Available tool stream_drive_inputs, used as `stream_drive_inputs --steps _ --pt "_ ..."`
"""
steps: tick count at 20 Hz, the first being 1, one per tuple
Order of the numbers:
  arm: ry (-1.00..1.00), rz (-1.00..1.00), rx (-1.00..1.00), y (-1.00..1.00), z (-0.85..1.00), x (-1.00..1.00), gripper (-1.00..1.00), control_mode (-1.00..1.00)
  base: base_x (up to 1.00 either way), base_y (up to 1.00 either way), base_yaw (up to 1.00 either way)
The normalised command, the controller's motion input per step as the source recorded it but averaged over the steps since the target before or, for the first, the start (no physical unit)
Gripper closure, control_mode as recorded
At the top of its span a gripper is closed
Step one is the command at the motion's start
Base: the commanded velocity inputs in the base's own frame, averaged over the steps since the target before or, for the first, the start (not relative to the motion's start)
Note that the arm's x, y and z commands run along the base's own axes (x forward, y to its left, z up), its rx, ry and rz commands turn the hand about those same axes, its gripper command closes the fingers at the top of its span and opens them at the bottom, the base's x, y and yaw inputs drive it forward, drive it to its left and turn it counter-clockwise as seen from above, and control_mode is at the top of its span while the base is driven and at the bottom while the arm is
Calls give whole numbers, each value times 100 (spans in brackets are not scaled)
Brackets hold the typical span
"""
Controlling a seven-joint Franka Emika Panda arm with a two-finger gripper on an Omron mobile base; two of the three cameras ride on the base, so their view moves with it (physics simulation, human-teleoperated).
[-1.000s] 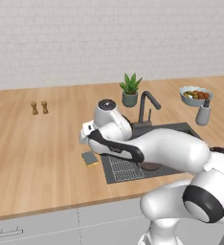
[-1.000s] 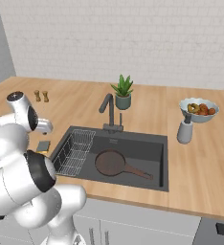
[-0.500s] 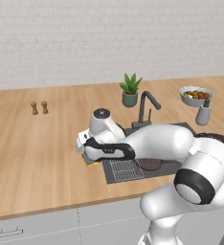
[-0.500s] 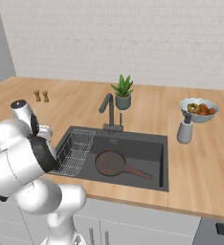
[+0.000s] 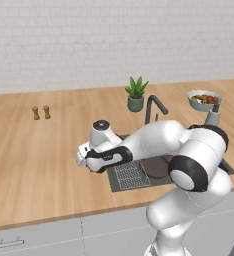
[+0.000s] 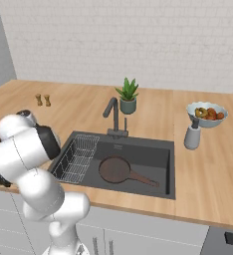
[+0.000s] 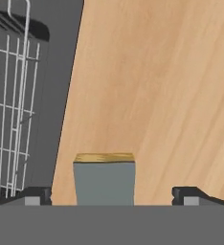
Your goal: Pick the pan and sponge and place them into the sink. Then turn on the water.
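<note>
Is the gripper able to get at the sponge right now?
Probably yes. In the hand view the sponge lies on bare counter between the open gripper fingertips, with nothing over it.

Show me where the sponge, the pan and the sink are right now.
sponge (image 7: 104, 182), hand view, on its grey-green face.
pan (image 6: 114, 169), right base view, on its round dark bottom.
sink (image 6: 147, 151), right base view, on the bare back wall of the basin.
</note>
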Motion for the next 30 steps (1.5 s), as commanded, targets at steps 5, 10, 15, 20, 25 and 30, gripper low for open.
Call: stream_drive_inputs --steps 5,10,15,20,25,30 --pt "0 7 0 0 -21 36 -100 -100 0 0 0" --pt "0 4 -4 16 -27 25 -100 -100 0 0 0" --pt "0 0 -5 12 -40 9 -100 -100 0 0 0" --pt "0 0 -1 0 -32 4 -100 -100 0 0 0" --pt "0 0 0 0 -34 4 -100 -100 0 0 0" --pt "3 0 0 0 -52 0 -100 -100 0 0 0"
